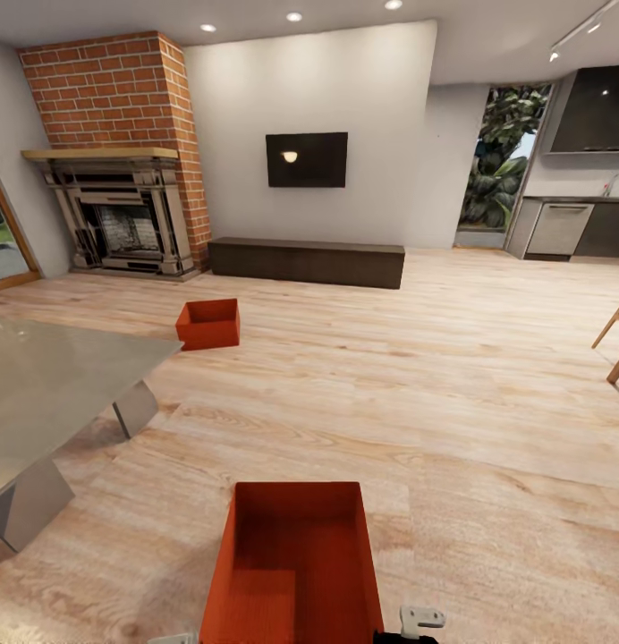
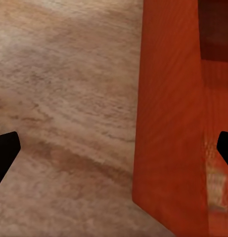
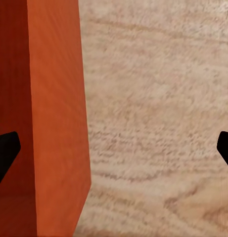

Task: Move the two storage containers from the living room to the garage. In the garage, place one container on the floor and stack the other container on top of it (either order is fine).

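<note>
Below, each wide-open, empty pincer, left and right, straddles a wall of the near container.

We saw an evenly bright room lit by recessed ceiling spotlights, one mirrored as a glare spot on the wall TV. Shadows were faint under the near-left glass table. Both wrist views were soft and blurry.
</note>
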You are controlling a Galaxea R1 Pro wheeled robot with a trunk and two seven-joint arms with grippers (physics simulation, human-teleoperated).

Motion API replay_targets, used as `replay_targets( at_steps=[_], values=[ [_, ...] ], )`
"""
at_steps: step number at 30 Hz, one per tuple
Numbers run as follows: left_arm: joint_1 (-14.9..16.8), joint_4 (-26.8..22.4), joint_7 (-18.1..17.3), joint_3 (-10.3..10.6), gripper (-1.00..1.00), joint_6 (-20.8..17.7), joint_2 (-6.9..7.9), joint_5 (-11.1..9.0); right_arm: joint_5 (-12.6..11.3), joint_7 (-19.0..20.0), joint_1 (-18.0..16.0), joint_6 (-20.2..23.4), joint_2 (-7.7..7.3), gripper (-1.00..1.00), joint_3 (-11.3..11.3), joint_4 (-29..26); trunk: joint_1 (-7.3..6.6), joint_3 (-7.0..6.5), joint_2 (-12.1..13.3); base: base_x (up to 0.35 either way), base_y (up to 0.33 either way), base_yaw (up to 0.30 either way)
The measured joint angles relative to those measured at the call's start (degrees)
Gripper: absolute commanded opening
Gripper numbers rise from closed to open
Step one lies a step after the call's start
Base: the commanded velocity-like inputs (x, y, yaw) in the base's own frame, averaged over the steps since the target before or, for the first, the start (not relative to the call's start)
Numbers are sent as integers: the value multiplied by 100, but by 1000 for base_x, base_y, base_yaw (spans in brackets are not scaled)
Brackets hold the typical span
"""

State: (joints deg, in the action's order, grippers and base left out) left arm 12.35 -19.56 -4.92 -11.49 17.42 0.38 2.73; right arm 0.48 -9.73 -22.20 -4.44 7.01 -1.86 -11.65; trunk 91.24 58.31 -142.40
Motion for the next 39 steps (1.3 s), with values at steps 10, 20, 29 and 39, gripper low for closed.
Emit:
replay_targets(
  at_steps=[10,20,29,39],
  values=[
    [0,0,-1,-1,100,0,0,0,0,0,0,0,-1,100,2,3,47,59,-83,0,0,0],
    [0,0,-1,-1,100,0,0,-1,0,0,0,0,-1,100,2,1,47,59,-83,0,0,0],
    [0,0,-1,-1,100,0,0,0,0,0,0,0,1,100,2,2,55,124,-87,0,0,0],
    [0,0,1,0,100,0,0,0,0,0,0,0,7,100,2,2,55,125,-87,0,0,0]
  ],
)
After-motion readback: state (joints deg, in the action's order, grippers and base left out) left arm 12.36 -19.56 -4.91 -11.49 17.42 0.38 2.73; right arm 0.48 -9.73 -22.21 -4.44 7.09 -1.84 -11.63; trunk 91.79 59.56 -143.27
